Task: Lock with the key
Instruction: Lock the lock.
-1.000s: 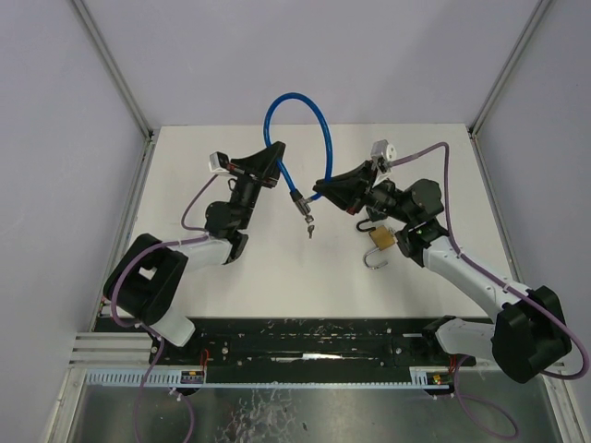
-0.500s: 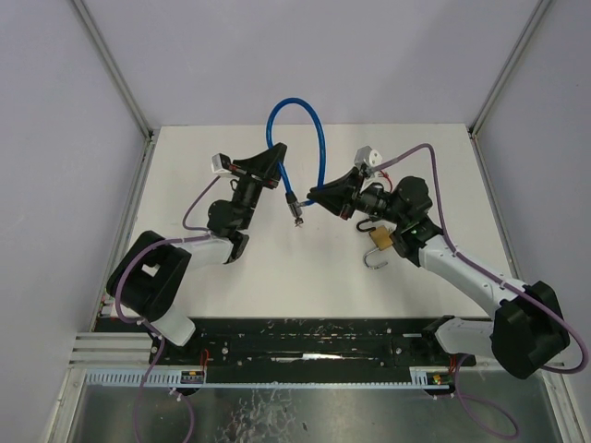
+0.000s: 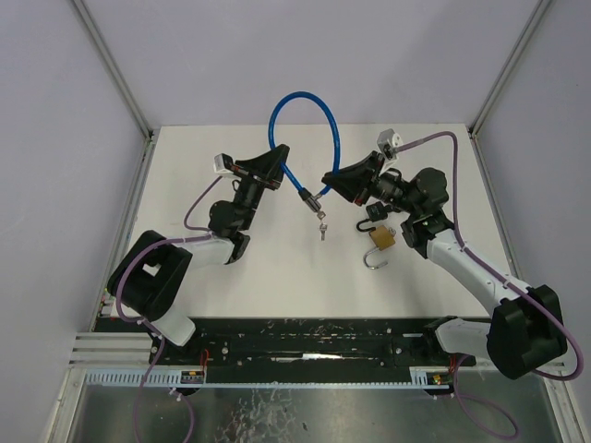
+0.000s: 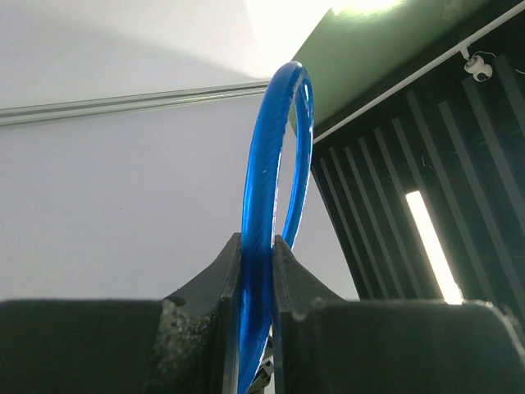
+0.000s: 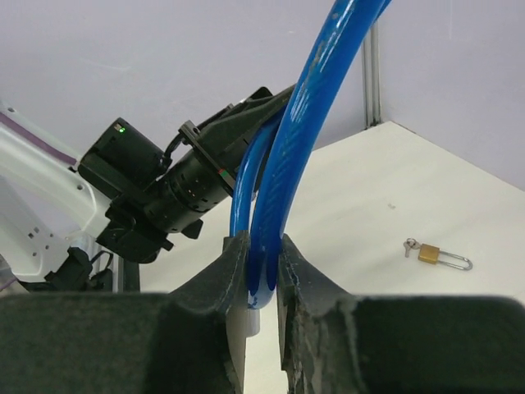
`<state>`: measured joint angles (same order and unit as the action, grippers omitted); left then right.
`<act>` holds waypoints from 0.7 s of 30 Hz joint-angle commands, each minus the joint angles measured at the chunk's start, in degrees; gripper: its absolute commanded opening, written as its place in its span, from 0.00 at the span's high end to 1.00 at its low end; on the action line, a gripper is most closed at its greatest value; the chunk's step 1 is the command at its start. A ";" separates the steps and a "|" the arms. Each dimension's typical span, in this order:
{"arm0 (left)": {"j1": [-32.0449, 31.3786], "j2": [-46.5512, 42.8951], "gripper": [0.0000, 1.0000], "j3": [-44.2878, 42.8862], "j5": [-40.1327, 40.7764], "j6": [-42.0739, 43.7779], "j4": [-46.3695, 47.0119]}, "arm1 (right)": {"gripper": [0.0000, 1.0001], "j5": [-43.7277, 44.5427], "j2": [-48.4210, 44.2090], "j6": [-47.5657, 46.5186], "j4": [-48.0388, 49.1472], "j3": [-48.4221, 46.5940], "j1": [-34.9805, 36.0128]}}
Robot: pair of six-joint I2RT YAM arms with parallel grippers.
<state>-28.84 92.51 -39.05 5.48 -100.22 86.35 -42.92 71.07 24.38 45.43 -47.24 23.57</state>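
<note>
This is a robotics lab test cell: a white table [image 3: 277, 268] boxed in by plain pale walls [image 3: 55, 138] on aluminium frame posts [image 3: 111, 65], with two robot arms [image 3: 157, 277] bolted to a black mounting rail [image 3: 314, 337] at its near edge. Purple cables [image 3: 427, 137] run along the arms, and overhead a black slatted ceiling [image 4: 459, 123] carries a strip light [image 4: 431, 246].

One blue cable lock [image 4: 257, 213], two brass padlocks [image 3: 380, 237], two key bunches [image 3: 322, 227]
</note>
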 commanded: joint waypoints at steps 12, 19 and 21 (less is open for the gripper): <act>0.79 -1.18 1.00 -0.71 -0.72 0.21 5.70 | 0.58 -6.66 -0.97 2.23 3.03 -2.52 -0.41; 1.18 -1.19 1.00 -2.29 -2.54 1.60 5.77 | 0.43 -5.60 -1.19 4.21 2.40 -1.96 -0.74; 1.24 -1.20 1.00 -2.97 -3.33 2.21 5.85 | 0.42 -5.35 -1.19 5.04 2.51 -1.81 -0.73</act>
<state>-28.05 92.51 -39.18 3.66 -99.55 86.59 -47.59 71.09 27.46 45.52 -47.94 22.98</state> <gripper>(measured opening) 0.110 0.568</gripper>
